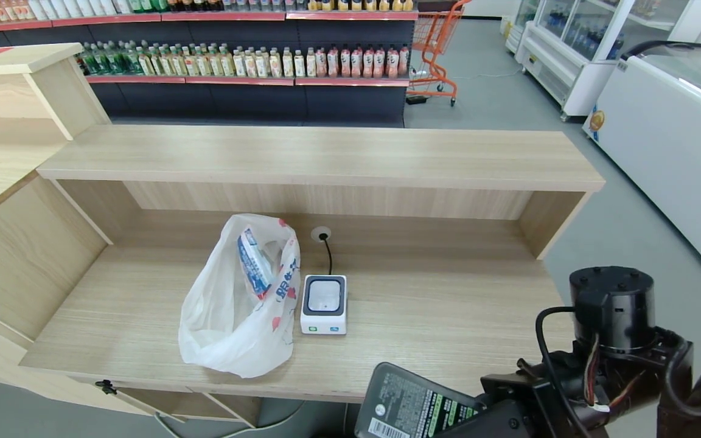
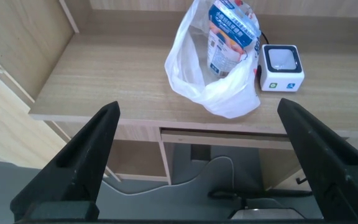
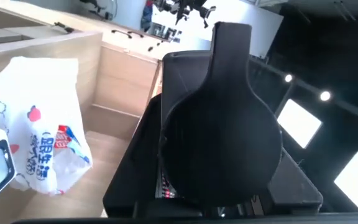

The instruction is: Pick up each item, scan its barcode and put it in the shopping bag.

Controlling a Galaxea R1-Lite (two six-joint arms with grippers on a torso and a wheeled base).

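A: Where is the thing we have to scan?

B: The right pincer [image 1: 502, 404] is pinching a stiff dark pack [image 1: 414, 404] by one end. The pack hangs out past the near edge of the tabletop [image 1: 448, 304], well apart from the scanner [image 1: 324, 303].

A: And the other arm?

B: The left pincer [image 2: 197, 109] is spread wide with nothing in it, raised in front of the tabletop.

A: So what step is this, do you think?

B: I think it is the scan. The barcode [image 1: 384, 427] is on the side of the pack that looks up, at the end away from the pincer. The glass of the scanner looks up too, so the pack should turn over first. Then the stripes look down at the glass.

A: Then just bring it over?

B: Slowly. Hold it flat a little above the glass, not touching. The pack looks stiff, so it should not droop, and a flat barcode is easier to read, I guess.

A: What could get in the way?

B: The shopping bag [image 1: 229, 328] sits just beside the scanner, on its left, maybe touching it. It looks thin and floppy. Better to come in from the right so the arm does not bump it.

A: Is anything in the bag?

B: Yes, a blue and white packet [image 1: 254, 263] stands in it. The mouth is open at the top — good, the pack can drop in there after the scan.
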